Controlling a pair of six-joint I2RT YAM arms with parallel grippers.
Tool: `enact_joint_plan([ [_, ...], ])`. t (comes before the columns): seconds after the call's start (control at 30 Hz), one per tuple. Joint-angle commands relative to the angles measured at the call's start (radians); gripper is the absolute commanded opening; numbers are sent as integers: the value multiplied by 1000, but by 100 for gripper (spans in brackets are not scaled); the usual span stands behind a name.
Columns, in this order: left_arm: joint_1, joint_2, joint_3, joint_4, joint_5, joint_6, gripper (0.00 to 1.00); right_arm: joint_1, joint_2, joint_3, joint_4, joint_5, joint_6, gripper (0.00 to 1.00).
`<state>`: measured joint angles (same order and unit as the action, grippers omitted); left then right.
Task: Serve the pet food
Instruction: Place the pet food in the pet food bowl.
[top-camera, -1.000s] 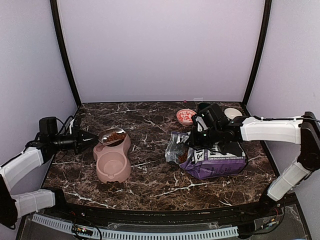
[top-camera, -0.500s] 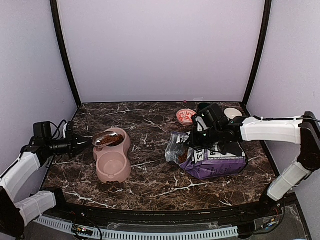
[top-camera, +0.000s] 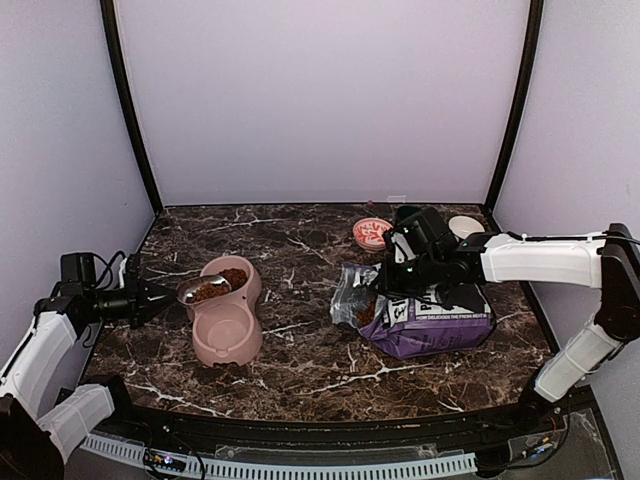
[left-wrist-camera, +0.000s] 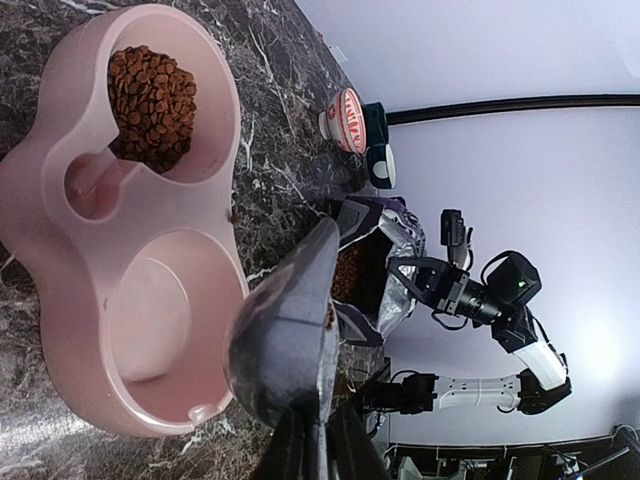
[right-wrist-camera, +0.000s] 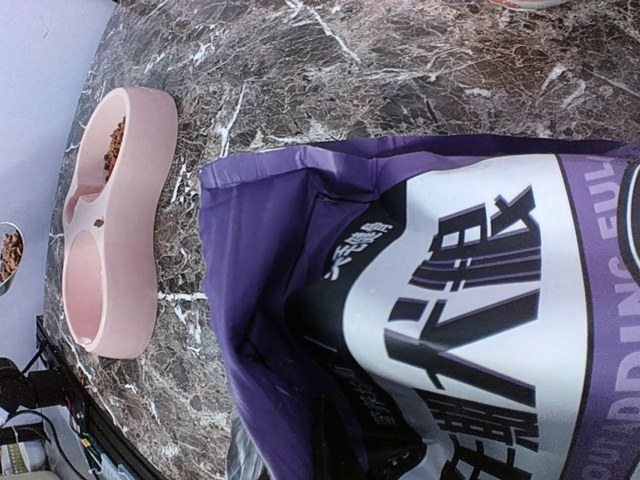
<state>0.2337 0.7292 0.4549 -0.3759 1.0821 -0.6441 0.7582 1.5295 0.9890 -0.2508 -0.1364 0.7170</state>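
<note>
the left gripper (top-camera: 152, 296) is pinched on the handle of a metal scoop (top-camera: 196, 291), whose bowl juts out just ahead of its fingertips and carries a small load of pet food (top-camera: 206, 293). just beyond the scoop sits the pink double bowl (top-camera: 228, 345); the scoop hangs at the rim nearest this gripper, beside the far cup. more pet food is heaped in that far cup, a little ahead of the scoop's tip, while the near cup shows only bare pink. well across the table from the left gripper, the right gripper (top-camera: 398, 268) has its fingers pressed together at the open mouth of the purple-and-white bag (top-camera: 440, 325), which lies flat below and beside it; whether it pinches the bag's film i cannot tell. some brown pieces show inside the bag's mouth, just beside that gripper.
</note>
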Motion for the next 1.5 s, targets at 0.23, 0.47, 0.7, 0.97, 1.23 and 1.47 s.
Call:
enact_joint_plan([
  [0.23,42,-32,24,-181,20,136,0,1,11,-6,53,-25,9,0],
  [0.47,44,-43,50,-273,-38,194,0,1,10,-8,54,-23,8,0],
  [0.7,44,-37,79,-340,-112,241,0,1,14,-9,62,-28,8,0],
  [0.97,44,-9,109,-390,-187,298,0,1,15,-13,65,-25,4,0],
  [1.23,42,16,113,-388,-203,306,0,0,21,-15,74,-27,1,0],
  [1.47,41,29,110,-377,-196,302,0,0,26,-18,80,-28,-2,0],
])
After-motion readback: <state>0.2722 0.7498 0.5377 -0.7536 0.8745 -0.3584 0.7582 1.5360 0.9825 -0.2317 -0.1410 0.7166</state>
